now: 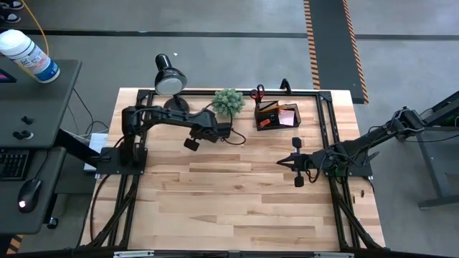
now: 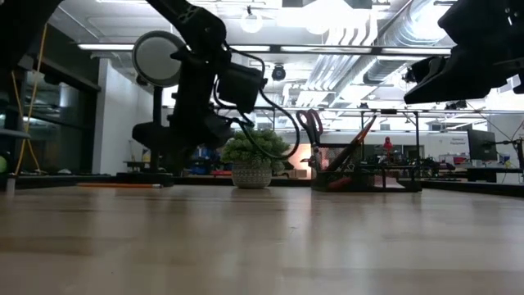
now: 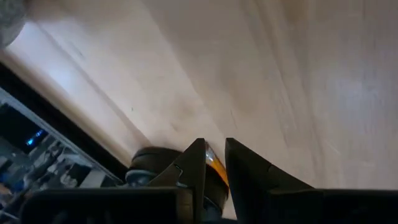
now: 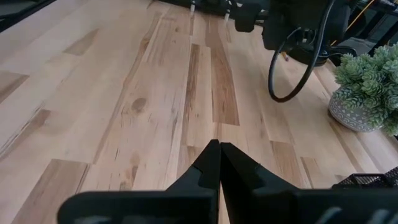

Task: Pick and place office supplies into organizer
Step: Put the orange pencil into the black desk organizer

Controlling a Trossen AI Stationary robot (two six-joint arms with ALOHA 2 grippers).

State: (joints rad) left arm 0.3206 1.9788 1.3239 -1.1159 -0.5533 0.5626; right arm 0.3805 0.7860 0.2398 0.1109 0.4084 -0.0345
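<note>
The black organizer (image 1: 276, 115) stands at the table's far edge with red-handled scissors (image 1: 257, 92), orange pencils (image 1: 268, 107) and a pink sticky-note pad (image 1: 287, 117) in it. In the low view, the scissors (image 2: 311, 124) and a pencil (image 2: 361, 136) stick up out of the organizer (image 2: 360, 177). My left gripper (image 1: 192, 142) hangs above the table left of the organizer, slightly open and empty. My right gripper (image 1: 281, 162), shut and empty, hovers near the table's middle (image 4: 217, 147). A thin orange pencil (image 2: 123, 185) lies flat on the table by the lamp's foot. My left gripper is above this pencil, which shows between its two fingers (image 3: 194, 163). Only a short stretch of it shows in the gap (image 3: 216, 168), and no part of the pencil is held. The gripper is raised above the tabletop.
A black desk lamp (image 1: 169, 79) and a small green plant in a pot (image 1: 228, 102) stand at the far edge, between my left arm and the organizer. The plant also shows in the right wrist view (image 4: 367, 87). Bare wood spreads across the table's middle and near half (image 1: 229, 208).
</note>
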